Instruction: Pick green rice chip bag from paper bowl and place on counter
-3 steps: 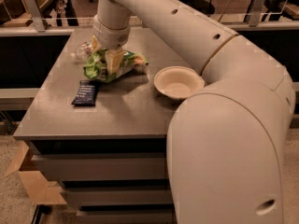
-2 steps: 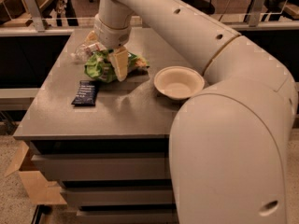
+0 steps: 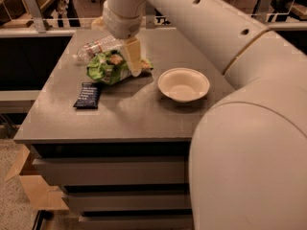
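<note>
The green rice chip bag (image 3: 106,67) lies crumpled on the grey counter (image 3: 134,114), left of the paper bowl (image 3: 183,84). The bowl is empty and sits apart from the bag. My gripper (image 3: 128,65) hangs from the big cream arm just over the bag's right end. One pale finger (image 3: 133,55) shows in front of the bag; the other is hidden behind the wrist. The bag rests on the counter and the gripper looks open above it, not lifting it.
A small dark blue snack bar wrapper (image 3: 87,95) lies near the counter's left front. A clear plastic bottle (image 3: 96,47) lies on its side behind the bag. My arm's bulk fills the right of the view. A cardboard box (image 3: 29,186) stands on the floor at left.
The gripper has shifted slightly right and up at the bag's right end. The bag stays on the counter in about the same place.
</note>
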Controlling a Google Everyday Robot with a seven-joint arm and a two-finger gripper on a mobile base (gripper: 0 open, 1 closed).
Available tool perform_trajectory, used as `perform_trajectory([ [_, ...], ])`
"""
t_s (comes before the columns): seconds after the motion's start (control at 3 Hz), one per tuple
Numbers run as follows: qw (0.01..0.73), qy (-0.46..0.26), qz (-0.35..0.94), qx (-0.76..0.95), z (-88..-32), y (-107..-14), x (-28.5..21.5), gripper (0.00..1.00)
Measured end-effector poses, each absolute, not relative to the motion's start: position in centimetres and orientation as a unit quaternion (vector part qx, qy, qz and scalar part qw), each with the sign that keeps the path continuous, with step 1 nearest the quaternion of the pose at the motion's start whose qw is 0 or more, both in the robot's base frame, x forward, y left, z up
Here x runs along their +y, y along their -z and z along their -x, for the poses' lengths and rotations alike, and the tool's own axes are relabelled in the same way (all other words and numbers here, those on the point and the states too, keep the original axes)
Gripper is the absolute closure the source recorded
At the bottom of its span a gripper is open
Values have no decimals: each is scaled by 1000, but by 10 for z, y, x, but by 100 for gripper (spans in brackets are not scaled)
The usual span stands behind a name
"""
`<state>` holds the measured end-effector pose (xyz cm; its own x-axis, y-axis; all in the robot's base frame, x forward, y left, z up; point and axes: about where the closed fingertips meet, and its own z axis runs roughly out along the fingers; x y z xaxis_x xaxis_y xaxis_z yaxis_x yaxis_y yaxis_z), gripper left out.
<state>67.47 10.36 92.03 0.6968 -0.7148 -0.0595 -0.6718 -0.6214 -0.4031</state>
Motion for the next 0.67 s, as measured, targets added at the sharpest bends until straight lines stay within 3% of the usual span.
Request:
perform_trajectory([
  [0.33,226,102,875,416,-667,-971,71,0],
  [0.67,231,106,874,415,-664,-979,70,0],
])
